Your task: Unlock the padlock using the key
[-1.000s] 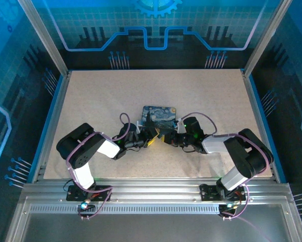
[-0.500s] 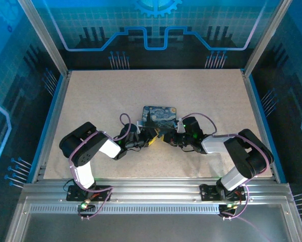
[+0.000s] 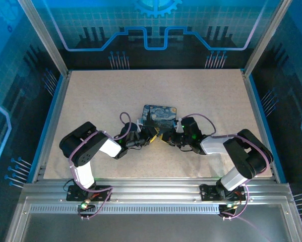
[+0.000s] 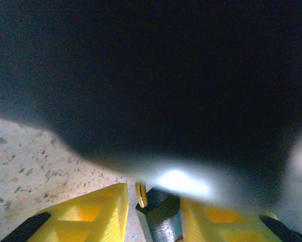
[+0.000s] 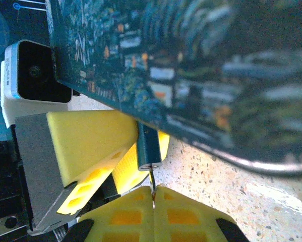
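Beside the tin box (image 5: 201, 70), the left gripper (image 4: 155, 204) closes around the padlock (image 5: 148, 146) while the right gripper (image 5: 153, 191), pinching the key (image 5: 152, 180), seemingly touches its base; any tilt could jam or drop it

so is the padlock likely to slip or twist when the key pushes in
Likely rigid and heavy for its size: the padlock looks solid metal. It could pivot, since the left gripper is still closing around a smooth, narrow body. The thin key may skid off its face.
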Controlling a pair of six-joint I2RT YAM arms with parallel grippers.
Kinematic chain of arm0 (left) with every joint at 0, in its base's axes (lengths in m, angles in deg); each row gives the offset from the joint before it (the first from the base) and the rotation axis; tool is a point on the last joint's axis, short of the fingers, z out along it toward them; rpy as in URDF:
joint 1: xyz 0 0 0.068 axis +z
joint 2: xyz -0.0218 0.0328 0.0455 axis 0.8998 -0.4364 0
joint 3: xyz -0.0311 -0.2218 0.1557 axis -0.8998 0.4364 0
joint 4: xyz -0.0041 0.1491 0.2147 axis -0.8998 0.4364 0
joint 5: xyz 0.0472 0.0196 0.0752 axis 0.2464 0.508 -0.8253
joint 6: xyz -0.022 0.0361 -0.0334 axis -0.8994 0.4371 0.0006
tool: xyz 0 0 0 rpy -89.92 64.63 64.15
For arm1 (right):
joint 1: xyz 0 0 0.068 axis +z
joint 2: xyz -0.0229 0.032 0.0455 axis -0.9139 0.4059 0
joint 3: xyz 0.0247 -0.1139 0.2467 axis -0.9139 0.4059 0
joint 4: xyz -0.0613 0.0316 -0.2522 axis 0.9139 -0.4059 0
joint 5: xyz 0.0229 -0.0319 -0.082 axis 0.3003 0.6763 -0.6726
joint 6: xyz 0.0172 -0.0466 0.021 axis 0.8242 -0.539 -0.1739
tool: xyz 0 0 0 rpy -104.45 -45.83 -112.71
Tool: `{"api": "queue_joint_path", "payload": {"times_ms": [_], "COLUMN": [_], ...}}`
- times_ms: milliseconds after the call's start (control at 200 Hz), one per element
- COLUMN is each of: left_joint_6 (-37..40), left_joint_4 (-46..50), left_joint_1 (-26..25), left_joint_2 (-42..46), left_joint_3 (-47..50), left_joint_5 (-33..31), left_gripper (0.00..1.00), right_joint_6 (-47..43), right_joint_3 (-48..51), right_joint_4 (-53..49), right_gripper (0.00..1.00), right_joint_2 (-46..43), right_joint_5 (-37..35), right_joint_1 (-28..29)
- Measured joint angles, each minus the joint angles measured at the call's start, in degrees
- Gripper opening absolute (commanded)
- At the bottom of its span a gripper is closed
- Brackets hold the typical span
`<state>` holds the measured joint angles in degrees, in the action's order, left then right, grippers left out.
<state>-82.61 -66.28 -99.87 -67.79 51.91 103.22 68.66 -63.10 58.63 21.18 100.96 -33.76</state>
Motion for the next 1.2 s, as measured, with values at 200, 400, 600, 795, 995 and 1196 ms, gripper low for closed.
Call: {"api": "queue_joint_path", "payload": {"times_ms": [200,400,600,795,995,1196], "left_joint_6": [0.0,0.0,0.2,0.2,0.4,0.1], "left_joint_4": [-0.4,-0.3,1.6,1.8,3.2,4.2], "left_joint_1": [0.0,0.0,-0.2,-0.9,-0.9,-0.9], "left_joint_2": [0.0,0.1,1.4,2.3,2.4,3.1], "left_joint_3": [0.0,0.0,0.0,0.0,0.0,0.0], "left_joint_5": [-0.1,-0.4,-0.5,-0.4,-0.4,-0.5], "left_gripper": [0.24,0.16,0.09,0.07,0.06,0.04], "right_joint_6": [1.6,1.8,-0.2,-3.5,-8.3,-18.1], "right_joint_3": [0.0,0.0,0.1,0.8,1.2,-1.4], "right_joint_4": [0.4,0.5,-0.9,-4.5,-9.7,-21.4], "right_gripper": [0.0,0.04,0.15,0.28,0.44,0.63], "right_joint_2": [0.0,0.0,-0.8,-5.4,-10.9,-17.2], "right_joint_5": [-0.6,-0.6,-0.5,-0.6,-1.9,-6.1], "right_joint_1": [0.5,0.6,0.7,0.7,-0.1,-0.2]}}
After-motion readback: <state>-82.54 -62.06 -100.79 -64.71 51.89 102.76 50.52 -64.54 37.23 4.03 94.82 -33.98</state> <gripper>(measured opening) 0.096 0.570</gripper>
